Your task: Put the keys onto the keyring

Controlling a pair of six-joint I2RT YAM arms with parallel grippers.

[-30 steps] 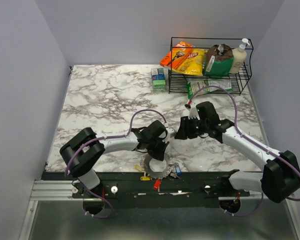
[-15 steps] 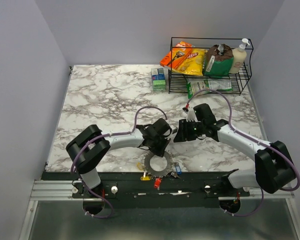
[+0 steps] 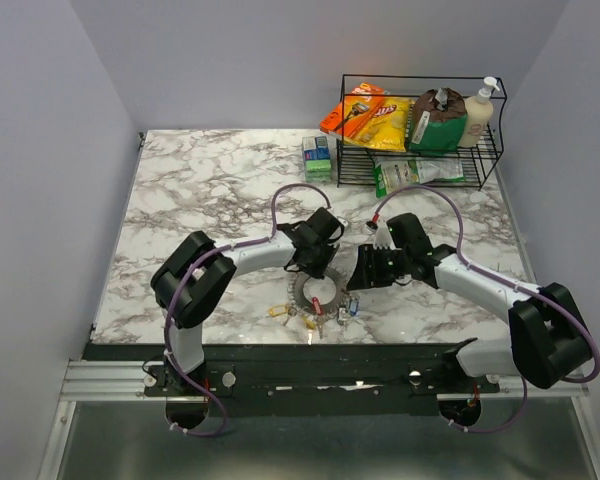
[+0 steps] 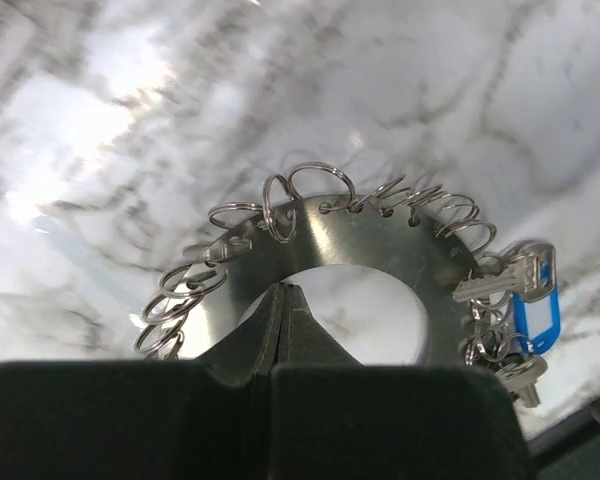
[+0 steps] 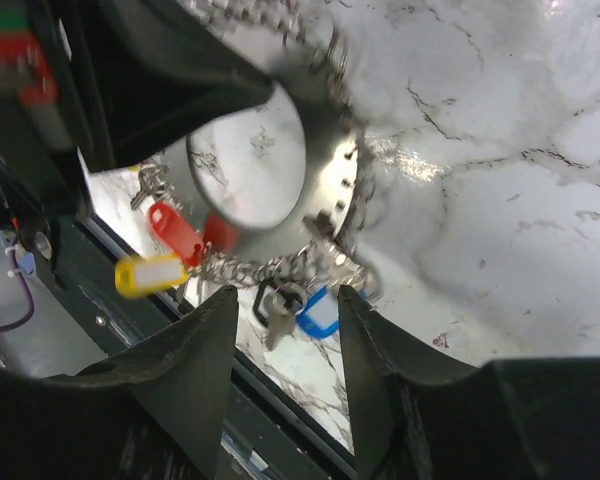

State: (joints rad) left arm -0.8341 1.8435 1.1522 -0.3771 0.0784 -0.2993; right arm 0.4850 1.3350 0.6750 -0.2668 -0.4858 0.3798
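- While your left gripper (image 4: pixel 280 297) has its jaws pressed together, pressing against the inner edge of the keyring (image 4: pixel 380 240), keep that steel disc flat on the table by the middle of the near edge.
- Your right gripper (image 5: pixel 285 310) hangs beside it, jaws spread and holding nothing.
- Guide it to the keys (image 5: pixel 272 318) dangling among the red tag (image 5: pixel 175 230), yellow tag (image 5: pixel 145 272) and blue tag (image 5: pixel 320 318), and close on 1 key only.
- At the far right corner, the wire rack (image 3: pixel 352 165) holds 2 snack bags (image 3: pixel 385 120), a green pouch (image 3: pixel 437 125) and a pump bottle (image 3: pixel 479 115).
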